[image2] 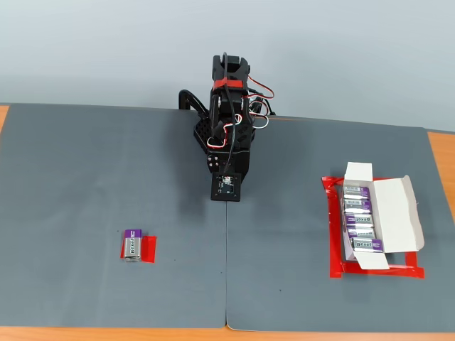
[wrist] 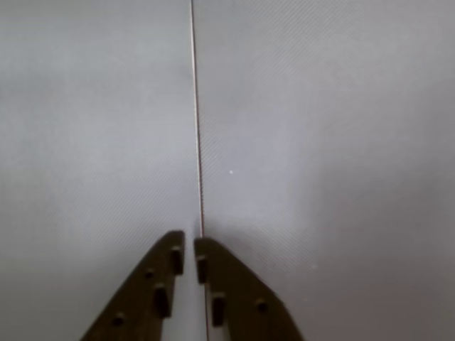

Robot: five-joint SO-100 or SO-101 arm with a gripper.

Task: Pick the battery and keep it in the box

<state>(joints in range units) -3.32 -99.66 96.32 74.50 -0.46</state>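
- From the fixed view the gripper's fingers cannot be seen at all; the black arm (image2: 229, 135) is folded over them, and only its body, its red bands and loose wires show.
- The wrist view shows the gripper (wrist: 189, 250) from behind: two dark fingers (wrist: 156, 291) rising from the bottom edge, their bases cut off, tips nearly touching with only a sliver of gap (pinched together on nothing).
- Beneath those tips lies only grey mat (wrist: 320, 142) and a thin pale seam (wrist: 197, 128); neither battery nor box appears there.
- The battery (image2: 131, 244) lies on the mat at lower left in the fixed view, well apart from the arm, resting on a flat red tape patch (image2: 146, 249) that sticks out to its right.
- It is a small block, silver body, purple end toward the far side, dark lettering too small to read.
- The box (image2: 373, 220) sits at the right inside a red tape outline (image2: 334, 234), lid flap thrown open rightward, a row of like batteries (image2: 360, 224) inside (count unclear).
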